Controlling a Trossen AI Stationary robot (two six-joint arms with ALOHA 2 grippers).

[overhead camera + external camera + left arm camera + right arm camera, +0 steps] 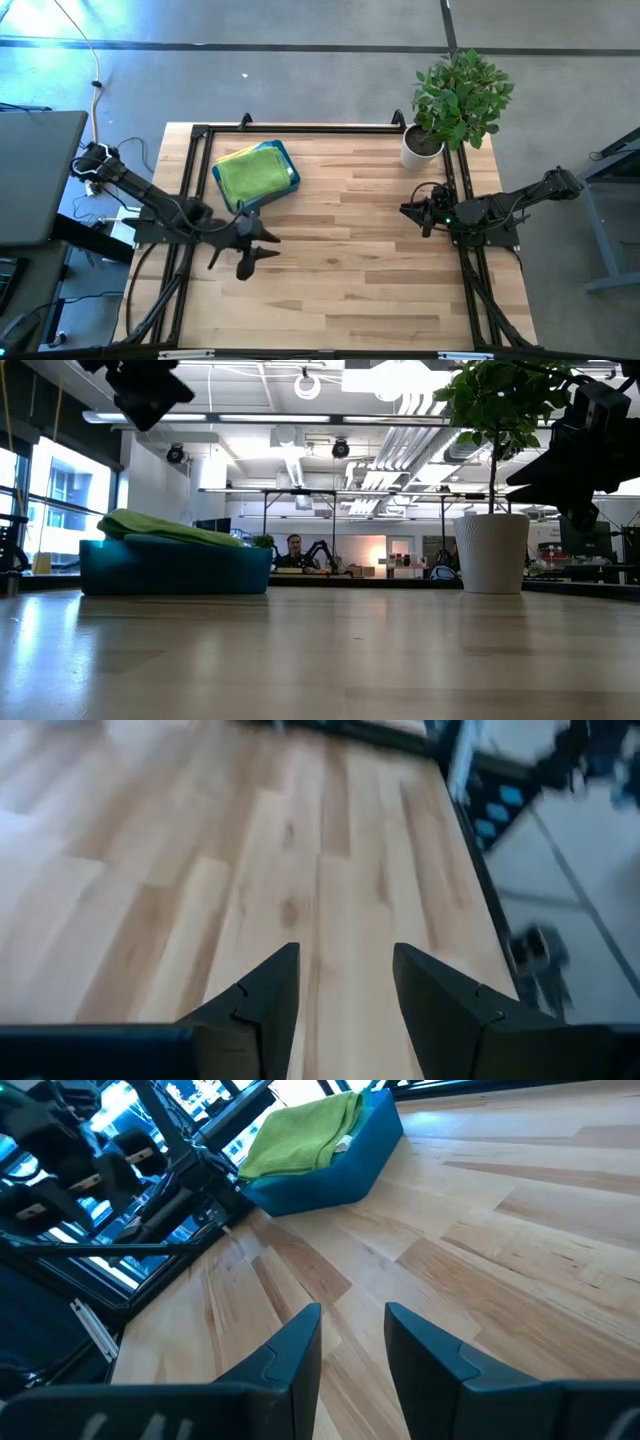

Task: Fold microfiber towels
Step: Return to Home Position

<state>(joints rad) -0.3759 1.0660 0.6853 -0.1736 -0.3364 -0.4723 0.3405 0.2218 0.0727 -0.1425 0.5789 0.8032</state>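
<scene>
Now we see green towel lying folded in teal tray; left gripper and right gripper hang above table, each with narrow gap, holding nothing.

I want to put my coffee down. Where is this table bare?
Bare: the middle of the table, between the teal tray and the plant pot, and the whole half opposite them. Crowded: the tray's corner, heaped with a green towel, the open left pincer hanging just beside it. The open right pincer sits at the right edge.
</scene>
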